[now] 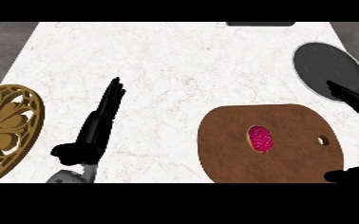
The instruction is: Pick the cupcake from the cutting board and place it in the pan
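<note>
Resting: left hand (95, 128) lies open, fingers straight, pointing away over the counter (182, 57), holding nothing.
Right hand (344, 92): only dark fingers show at the right edge; cannot tell its state.
Cupcake (261, 139): on the board (231, 147), well right of the left hand, below the right fingers.
Pan (322, 66): touching or under the right fingers, beyond the board.
Trivet (14, 123): gold, left of the left hand.

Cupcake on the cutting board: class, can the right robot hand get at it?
Probably yes. The cupcake sits uncovered on the cutting board, nothing around it, and the right robot hand shows just beside the board's edge.
</note>
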`<state>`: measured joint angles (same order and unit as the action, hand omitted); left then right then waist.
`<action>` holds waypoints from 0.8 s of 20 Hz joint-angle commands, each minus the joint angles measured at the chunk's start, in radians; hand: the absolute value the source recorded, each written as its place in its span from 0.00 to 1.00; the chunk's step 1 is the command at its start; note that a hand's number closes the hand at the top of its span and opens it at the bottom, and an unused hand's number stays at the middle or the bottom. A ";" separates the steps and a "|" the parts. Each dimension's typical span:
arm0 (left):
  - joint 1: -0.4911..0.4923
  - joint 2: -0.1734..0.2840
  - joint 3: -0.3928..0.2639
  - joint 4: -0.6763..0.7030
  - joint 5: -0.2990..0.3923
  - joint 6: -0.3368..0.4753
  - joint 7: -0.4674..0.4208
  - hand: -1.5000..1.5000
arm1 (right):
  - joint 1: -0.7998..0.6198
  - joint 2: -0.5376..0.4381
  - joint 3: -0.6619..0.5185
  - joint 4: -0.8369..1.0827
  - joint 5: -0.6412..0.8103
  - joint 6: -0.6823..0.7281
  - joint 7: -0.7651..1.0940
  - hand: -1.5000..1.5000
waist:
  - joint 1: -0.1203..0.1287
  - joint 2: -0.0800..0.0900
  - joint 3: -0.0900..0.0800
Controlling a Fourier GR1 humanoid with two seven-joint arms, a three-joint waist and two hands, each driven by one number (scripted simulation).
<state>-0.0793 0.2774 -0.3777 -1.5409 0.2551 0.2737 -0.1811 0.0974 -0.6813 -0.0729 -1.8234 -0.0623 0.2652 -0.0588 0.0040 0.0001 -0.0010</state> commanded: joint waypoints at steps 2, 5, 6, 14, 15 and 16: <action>-0.027 -0.001 -0.001 -0.015 -0.003 -0.014 0.050 0.50 | -0.110 -0.036 0.152 0.005 0.151 0.034 0.162 0.00 | 0.020 0.004 0.000; -0.065 0.007 0.023 0.030 -0.005 -0.037 0.033 0.50 | -0.167 -0.047 0.251 0.013 0.239 0.078 0.233 0.00 | 0.019 0.006 0.000; -0.013 0.012 0.023 -0.026 -0.004 -0.017 0.048 0.50 | -0.126 -0.073 0.245 0.005 0.254 0.108 0.216 0.00 | 0.013 0.001 0.001; 0.043 -0.011 0.034 -0.048 -0.031 -0.026 0.032 0.50 | -0.229 0.122 0.479 0.092 0.513 0.081 0.365 0.00 | 0.010 0.000 0.001; 0.026 -0.017 0.055 -0.011 -0.019 -0.077 0.015 0.50 | -0.215 0.096 0.427 0.073 0.483 0.144 0.362 0.00 | 0.000 0.000 0.001; 0.038 -0.027 0.050 -0.036 -0.047 -0.052 0.040 0.50 | -0.200 0.114 0.422 0.068 0.497 0.150 0.369 0.00 | -0.001 -0.001 0.001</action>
<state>-0.0740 0.2617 -0.3364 -1.5441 0.2326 0.2268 -0.1583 -0.1065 -0.6189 0.3281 -1.7702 0.3717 0.3858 0.2770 0.0092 0.0007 -0.0003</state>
